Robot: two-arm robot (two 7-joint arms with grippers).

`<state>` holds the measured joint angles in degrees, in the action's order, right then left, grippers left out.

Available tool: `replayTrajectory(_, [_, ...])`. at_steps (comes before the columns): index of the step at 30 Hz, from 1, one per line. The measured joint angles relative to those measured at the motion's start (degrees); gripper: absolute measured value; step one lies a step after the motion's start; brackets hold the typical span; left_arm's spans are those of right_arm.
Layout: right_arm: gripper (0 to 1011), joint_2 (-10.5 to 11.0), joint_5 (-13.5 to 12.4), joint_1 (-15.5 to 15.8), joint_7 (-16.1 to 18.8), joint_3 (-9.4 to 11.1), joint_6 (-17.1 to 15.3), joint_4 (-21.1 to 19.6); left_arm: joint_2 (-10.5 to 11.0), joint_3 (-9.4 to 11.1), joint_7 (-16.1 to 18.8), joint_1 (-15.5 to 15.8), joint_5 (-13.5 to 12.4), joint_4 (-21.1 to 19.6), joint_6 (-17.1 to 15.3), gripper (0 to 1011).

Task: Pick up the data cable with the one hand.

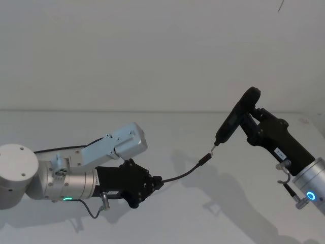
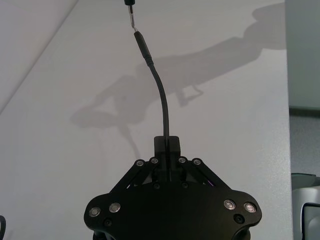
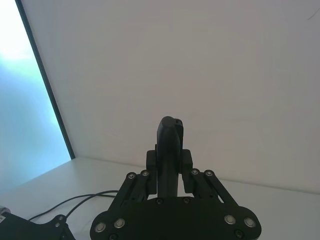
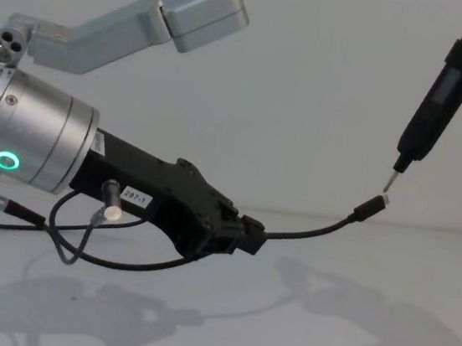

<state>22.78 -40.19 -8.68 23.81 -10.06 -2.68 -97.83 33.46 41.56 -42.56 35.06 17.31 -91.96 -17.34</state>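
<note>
L gripper (image 4: 249, 233), low over the table (image 1: 213, 218) on the robot's left, is clenched on the data cable (image 4: 308, 231), pinching it btw its fingertips. From the grip the cable arcs up and fwd, clear of the table, to its plug (image 4: 370, 209) (short silver tip pointing up). R gripper (image 1: 252, 119), higher on the robot's right, grasps a black pen-like tool (image 4: 438, 97), tilted down toward the left. The tool's metal tip sits just at the plug's tip; contact can't be told.
</note>
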Motion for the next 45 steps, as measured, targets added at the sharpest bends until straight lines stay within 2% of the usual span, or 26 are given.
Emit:
replayTrajectory(22, [279,1.06,-0.24,-0.02,-0.63,-1.22,0.39,-0.45,0.00,0.00,0.00,0.00,-0.01,0.00,0.00,43])
replayTrajectory(45, [279,1.41,-0.40,-0.18,-0.86,-1.66,0.97,-0.45,0.00,0.00,0.00,0.00,0.00,0.01,0.00,43])
